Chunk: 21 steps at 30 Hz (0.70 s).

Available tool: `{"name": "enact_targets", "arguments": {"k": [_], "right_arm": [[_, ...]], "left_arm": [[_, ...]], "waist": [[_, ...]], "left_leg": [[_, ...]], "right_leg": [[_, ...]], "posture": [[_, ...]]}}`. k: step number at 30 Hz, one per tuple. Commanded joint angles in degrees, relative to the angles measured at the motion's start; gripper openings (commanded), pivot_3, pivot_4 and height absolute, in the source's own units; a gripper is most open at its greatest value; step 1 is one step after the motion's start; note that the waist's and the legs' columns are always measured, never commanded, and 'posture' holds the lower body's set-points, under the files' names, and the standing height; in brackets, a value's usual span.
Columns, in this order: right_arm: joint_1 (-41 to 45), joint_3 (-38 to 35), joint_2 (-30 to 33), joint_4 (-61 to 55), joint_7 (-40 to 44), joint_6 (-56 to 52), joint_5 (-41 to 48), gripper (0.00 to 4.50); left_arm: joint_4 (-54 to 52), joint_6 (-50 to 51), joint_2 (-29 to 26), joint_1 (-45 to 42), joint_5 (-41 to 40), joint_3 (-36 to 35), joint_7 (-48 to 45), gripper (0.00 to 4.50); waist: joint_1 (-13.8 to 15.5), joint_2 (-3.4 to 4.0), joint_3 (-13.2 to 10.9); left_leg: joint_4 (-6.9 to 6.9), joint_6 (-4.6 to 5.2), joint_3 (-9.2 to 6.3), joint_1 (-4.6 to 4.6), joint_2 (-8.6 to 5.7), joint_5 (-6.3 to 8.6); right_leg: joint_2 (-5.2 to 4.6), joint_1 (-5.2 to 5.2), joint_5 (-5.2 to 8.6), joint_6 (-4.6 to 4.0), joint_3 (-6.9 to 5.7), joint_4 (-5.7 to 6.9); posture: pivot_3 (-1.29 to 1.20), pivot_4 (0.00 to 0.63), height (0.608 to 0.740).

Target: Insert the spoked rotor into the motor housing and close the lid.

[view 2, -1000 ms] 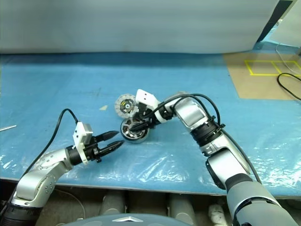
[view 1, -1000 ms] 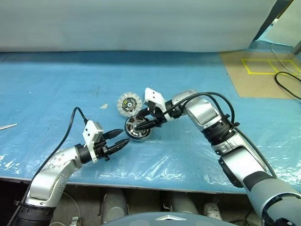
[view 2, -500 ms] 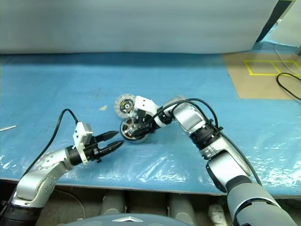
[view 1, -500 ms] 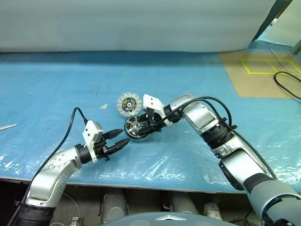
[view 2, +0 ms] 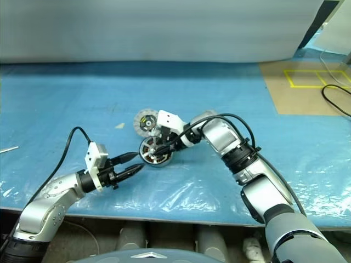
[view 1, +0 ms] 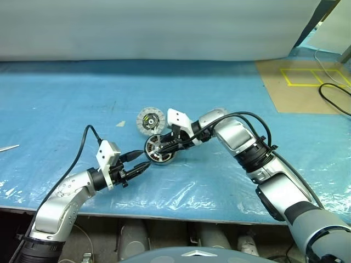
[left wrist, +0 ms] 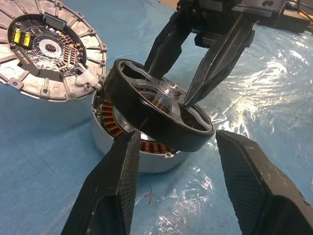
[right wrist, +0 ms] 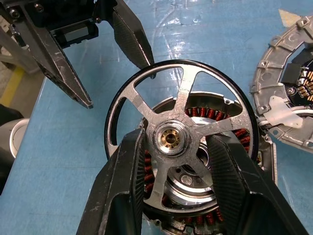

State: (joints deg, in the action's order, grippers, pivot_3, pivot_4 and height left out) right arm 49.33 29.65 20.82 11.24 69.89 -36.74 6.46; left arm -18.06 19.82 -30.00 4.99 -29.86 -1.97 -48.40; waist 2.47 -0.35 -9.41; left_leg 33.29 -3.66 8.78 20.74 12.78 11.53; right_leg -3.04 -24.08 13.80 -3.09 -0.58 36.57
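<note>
On the blue table sheet, left gripper (view 1: pixel 141 160) waits open, empty, just beside motor housing (left wrist: pixel 146 156). Spoked rotor (right wrist: pixel 181 137) sits tilted over the windings, right gripper (right wrist: pixel 175 161) pinching its hub spokes. Risk: cocked rotor jams if pressed. Lid (view 1: pixel 151 119) lies behind, touching the housing.

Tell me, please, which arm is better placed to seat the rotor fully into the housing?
Right, probably. Its claw already grips the spoked rotor at the hub, tilted on the motor housing. The left claw stands open beside the housing, holding nothing.
</note>
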Motion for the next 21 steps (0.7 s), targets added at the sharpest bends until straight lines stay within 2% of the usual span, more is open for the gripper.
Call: {"name": "enact_targets", "arguments": {"k": [1,9,21], "right_arm": [[0.2,-0.4,0.8,-1.7,0.9,0.5,0.1,1.57],[0.6,-4.8,5.7,-5.4,7.2,0.7,5.4,1.57],[2.8,-5.5,1.8,-5.6,4.7,-4.5,7.3,1.57]], "left_arm": [[-0.9,-1.2,0.2,-0.2,0.3,-0.1,-0.1,2.59],[-0.6,-1.4,0.4,-0.4,0.2,-0.4,-0.3,2.59],[-0.6,-1.0,0.2,-0.4,-0.1,-0.7,-0.3,2.59]], "waist": [[0.0,0.0,0.0],[0.1,0.01,0.0],[0.1,0.01,0.0]], "left_leg": [[0.0,0.0,0.0,0.0,0.0,0.0],[0.0,0.0,0.0,0.06,-0.01,0.0],[0.0,0.01,0.0,0.05,-0.01,0.0]], "right_leg": [[0.0,0.0,0.0,0.0,0.0,0.0],[0.0,-0.01,0.0,0.0,0.0,-0.04],[0.0,-0.02,0.0,0.0,0.0,-0.02]], "posture": [[0.0,0.15,0.74],[0.0,0.15,0.74],[0.0,0.15,0.74]]}}
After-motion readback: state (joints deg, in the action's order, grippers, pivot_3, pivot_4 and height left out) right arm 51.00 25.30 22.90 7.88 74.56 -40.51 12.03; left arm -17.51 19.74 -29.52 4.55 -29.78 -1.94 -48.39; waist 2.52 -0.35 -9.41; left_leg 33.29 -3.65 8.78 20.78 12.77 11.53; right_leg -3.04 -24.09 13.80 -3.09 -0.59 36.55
